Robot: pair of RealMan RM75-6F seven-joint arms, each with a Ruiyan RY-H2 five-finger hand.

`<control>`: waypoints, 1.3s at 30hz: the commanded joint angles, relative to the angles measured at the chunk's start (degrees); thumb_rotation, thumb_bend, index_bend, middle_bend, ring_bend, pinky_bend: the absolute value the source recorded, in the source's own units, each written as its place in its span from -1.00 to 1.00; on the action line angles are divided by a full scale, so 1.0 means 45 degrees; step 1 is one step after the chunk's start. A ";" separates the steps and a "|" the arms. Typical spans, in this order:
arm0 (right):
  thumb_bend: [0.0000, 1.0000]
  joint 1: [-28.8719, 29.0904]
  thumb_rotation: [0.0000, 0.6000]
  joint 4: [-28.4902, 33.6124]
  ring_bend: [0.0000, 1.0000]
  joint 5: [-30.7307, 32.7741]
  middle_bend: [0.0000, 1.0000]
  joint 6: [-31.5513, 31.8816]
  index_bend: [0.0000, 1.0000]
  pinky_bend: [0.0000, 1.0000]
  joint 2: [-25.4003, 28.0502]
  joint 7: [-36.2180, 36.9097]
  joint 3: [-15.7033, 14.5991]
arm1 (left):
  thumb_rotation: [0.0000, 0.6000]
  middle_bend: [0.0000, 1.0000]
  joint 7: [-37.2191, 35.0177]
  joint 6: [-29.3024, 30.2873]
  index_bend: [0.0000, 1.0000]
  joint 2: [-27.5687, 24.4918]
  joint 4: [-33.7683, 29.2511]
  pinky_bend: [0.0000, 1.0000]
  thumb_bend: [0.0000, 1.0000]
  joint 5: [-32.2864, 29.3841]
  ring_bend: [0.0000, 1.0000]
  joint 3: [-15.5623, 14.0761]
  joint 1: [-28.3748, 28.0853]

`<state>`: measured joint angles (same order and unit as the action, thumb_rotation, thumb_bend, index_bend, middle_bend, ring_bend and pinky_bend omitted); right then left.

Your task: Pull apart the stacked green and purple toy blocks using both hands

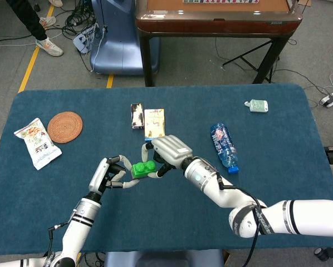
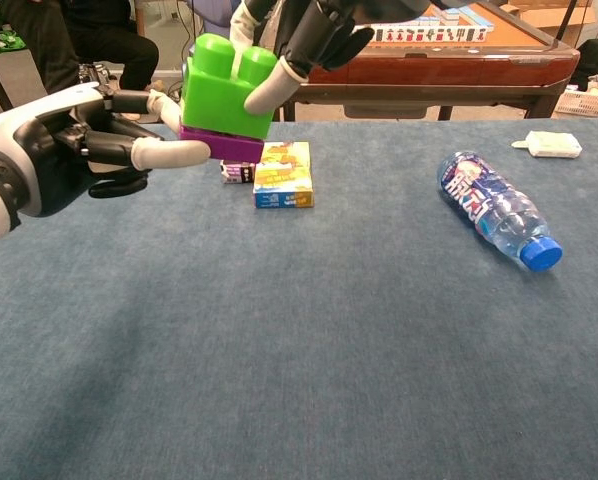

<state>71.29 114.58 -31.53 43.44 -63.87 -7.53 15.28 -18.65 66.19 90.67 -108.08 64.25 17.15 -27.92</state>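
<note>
The green block [image 1: 143, 168] [image 2: 229, 85] sits stacked on the purple block [image 2: 224, 145], and both are held up off the blue table [image 1: 278, 167]. My left hand [image 1: 108, 175] [image 2: 69, 145] comes in from the left and pinches the purple block between its fingers [image 2: 169, 153]. From above and the right, my right hand [image 1: 169, 150] [image 2: 319, 30] grips the green block, with one finger [image 2: 269, 85] pressed on its side. In the head view the purple block is mostly hidden under the green one.
A water bottle [image 1: 224, 146] [image 2: 494, 208] lies to the right. A yellow box [image 1: 154, 123] [image 2: 283, 175] and a small dark box [image 1: 137, 115] lie just behind the blocks. A snack bag [image 1: 37, 143], a woven coaster [image 1: 65, 127] and a small white-green item [image 1: 257, 105] lie further out.
</note>
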 commanded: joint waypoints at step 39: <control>-0.89 -0.1626 1.00 -0.0812 1.00 -0.1047 1.00 0.2954 -0.45 1.00 -0.1609 -0.2399 -0.1564 | 1.00 1.00 0.3640 -0.0325 -0.38 0.0352 0.0926 1.00 -0.81 -0.0501 1.00 -0.0711 -0.0686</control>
<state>64.49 111.25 -35.56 56.68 -70.77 -18.69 8.13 -2.96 64.22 91.90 -104.09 62.03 13.75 -30.68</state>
